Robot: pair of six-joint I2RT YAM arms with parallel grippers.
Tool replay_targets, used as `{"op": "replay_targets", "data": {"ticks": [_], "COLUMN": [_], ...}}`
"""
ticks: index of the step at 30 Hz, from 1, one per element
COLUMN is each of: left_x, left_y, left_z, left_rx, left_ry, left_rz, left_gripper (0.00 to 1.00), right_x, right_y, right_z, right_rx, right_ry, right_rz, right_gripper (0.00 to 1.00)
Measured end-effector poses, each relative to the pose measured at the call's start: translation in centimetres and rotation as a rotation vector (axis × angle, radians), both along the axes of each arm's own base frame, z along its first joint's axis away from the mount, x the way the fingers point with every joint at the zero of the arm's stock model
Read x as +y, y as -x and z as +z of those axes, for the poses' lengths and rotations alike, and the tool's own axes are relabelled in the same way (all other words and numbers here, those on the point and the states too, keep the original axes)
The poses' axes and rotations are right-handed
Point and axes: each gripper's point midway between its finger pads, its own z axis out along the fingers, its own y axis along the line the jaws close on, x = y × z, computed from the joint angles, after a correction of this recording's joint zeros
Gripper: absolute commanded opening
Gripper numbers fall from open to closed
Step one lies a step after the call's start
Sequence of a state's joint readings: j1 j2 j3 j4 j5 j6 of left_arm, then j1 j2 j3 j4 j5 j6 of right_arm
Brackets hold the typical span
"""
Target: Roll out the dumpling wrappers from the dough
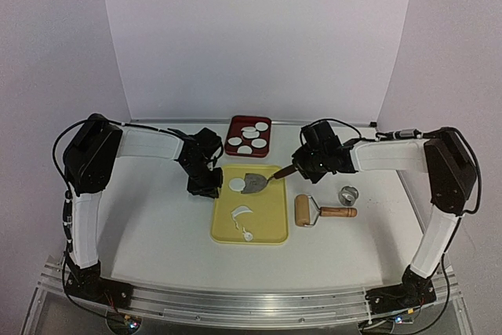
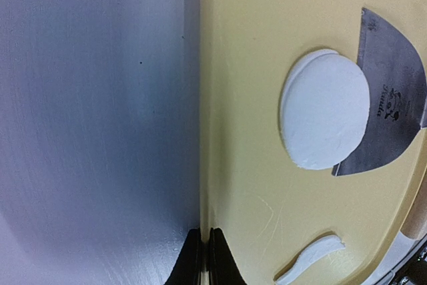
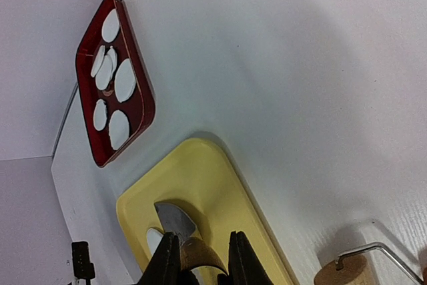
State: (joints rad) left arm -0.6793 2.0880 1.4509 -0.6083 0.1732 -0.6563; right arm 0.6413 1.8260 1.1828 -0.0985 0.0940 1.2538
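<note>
**Top view:** My two arms reach in over the white desk [image 1: 157, 225] from either side, elbows raised and wrists bent down toward the yellow board [image 1: 271, 217]. My left tool [image 1: 205, 186] grips the board's left edge. My right tool [image 1: 292, 169] holds the scraper [image 1: 255, 182] by its handle, blade flat on the board. One dumpling wrapper [image 1: 237, 184] lies at the blade's left tip. More wrappers [image 1: 249, 132] sit in the red tray [image 1: 230, 145] behind the board. Thin dough scraps [image 1: 241, 213] lie on the board's near half. A rolling pin [image 1: 321, 211] and a ring cutter [image 1: 348, 194] rest on the desk to the right.

**Left wrist:** My left tool is pinched together on the board's rim. The scraper blade bears an engraved script mark, too fine to read. The wrapper's rim overlaps the blade's edge. One curled scrap lies nearer my fingers.

**Right wrist:** My right fingers clamp the scraper's wooden handle between them. The blade points at the wrapper, with the tray well beyond.
</note>
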Motion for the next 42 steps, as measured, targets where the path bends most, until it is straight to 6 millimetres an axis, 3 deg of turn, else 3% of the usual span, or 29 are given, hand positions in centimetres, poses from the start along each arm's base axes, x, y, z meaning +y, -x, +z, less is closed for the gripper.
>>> {"op": "replay_targets", "data": {"ticks": [20, 27, 29, 32, 35, 39, 42], "left_x": [0.0, -0.1, -0.1, -0.1, -0.3, -0.1, 0.4], "left_y": [0.0, 0.1, 0.1, 0.2, 0.8, 1.4, 1.8], "left_z": [0.0, 0.1, 0.1, 0.1, 0.2, 1.0, 2.9], "left_rx": [0.01, 0.017, 0.017, 0.02, 0.039, 0.047, 0.034], "left_ry": [0.003, 0.008, 0.008, 0.011, 0.019, 0.021, 0.032], "left_rz": [0.0, 0.003, 0.004, 0.0, -0.014, -0.018, -0.017], "left_gripper": [0.0, 0.0, 0.06, 0.25, 0.37, 0.44, 0.5], "right_x": [5.4, 6.3, 6.3, 6.2, 5.3, 3.1, 1.1], "right_y": [-2.3, -2.8, -2.9, -3.1, -2.9, -2.2, -1.9], "right_z": [-2.0, -2.3, -2.2, -2.2, -2.4, -1.8, -1.1], "right_rx": [-0.006, -0.015, -0.019, -0.023, -0.017, -0.006, -0.005], "right_ry": [-0.114, -0.146, -0.151, -0.163, -0.179, -0.183, -0.173], "right_rz": [0.138, 0.172, 0.18, 0.188, 0.188, 0.174, 0.155], "right_gripper": [0.0, 0.0, 0.0, 0.0, 0.0, 0.0, 0.0]}}
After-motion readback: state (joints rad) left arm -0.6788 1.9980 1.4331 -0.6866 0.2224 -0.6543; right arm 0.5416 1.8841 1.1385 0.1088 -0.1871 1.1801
